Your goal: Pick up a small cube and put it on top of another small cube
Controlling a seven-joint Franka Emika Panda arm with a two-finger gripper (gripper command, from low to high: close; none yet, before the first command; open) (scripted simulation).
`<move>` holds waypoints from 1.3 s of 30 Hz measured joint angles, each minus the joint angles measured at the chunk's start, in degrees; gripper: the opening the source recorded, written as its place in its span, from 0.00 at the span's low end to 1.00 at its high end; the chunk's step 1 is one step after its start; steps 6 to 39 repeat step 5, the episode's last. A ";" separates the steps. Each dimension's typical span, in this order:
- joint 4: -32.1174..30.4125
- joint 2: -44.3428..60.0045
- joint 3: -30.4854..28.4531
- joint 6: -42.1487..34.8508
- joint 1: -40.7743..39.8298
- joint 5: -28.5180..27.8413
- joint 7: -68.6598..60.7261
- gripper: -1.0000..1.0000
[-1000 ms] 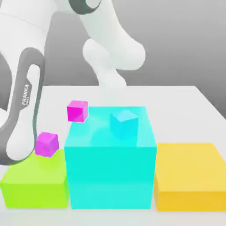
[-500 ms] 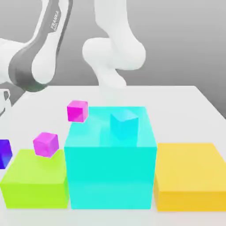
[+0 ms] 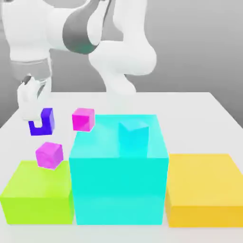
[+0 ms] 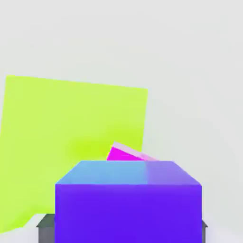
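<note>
Aloft, the gripper (image 3: 37, 124) holds the small cube (image 3: 42, 121) pinched between its jaws, above the table (image 3: 190, 109). Beneath them sits a magenta cube (image 3: 49, 154) on the green block (image 3: 33, 199); a square, centred descent should seat it.

Glossy white rounded arm (image 3: 118, 52) segments with dark grey joint bands and pale jaws.
</note>
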 joint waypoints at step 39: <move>-1.89 4.27 -0.32 6.15 0.15 0.18 -0.25 1.00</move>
